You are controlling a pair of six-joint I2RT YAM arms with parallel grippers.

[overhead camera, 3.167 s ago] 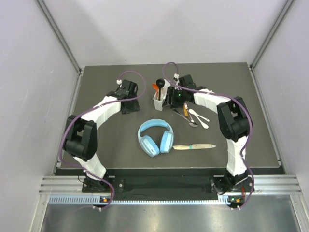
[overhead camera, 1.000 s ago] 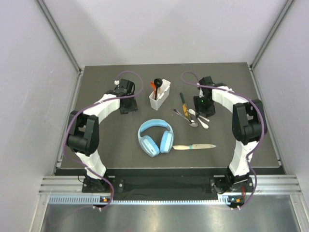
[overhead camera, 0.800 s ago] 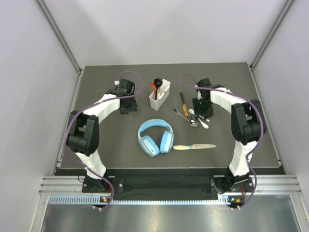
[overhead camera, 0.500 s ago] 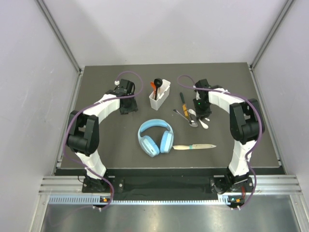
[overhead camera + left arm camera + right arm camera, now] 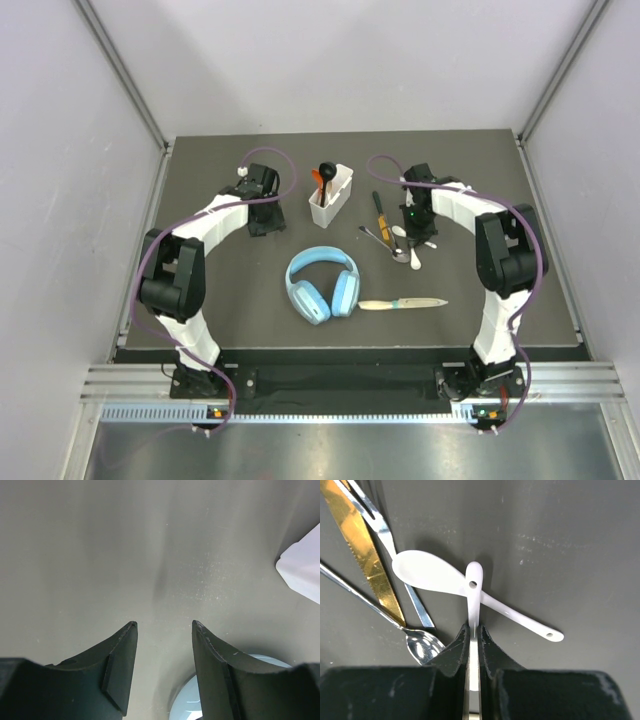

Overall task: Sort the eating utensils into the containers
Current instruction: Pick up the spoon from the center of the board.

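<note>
Over the last second the right gripper (image 5: 414,236) slid onto the utensil pile (image 5: 392,232) right of the white caddy (image 5: 326,212) and closed; the left gripper (image 5: 262,218) hung left of the caddy. Left wrist: its fingers (image 5: 120,655) stood half apart over bare mat (image 5: 150,540), empty. Right wrist: the jaws pinched a white spoon (image 5: 473,587) by its handle, crossing a second white spoon (image 5: 425,571), so lifting it seemed next

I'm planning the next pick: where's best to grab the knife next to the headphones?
Probably the middle of the knife, from straight above, fingers closing across its narrow width. It lies flat, left to right, and its left end sits close to the headphones, so the middle leaves more room.
</note>
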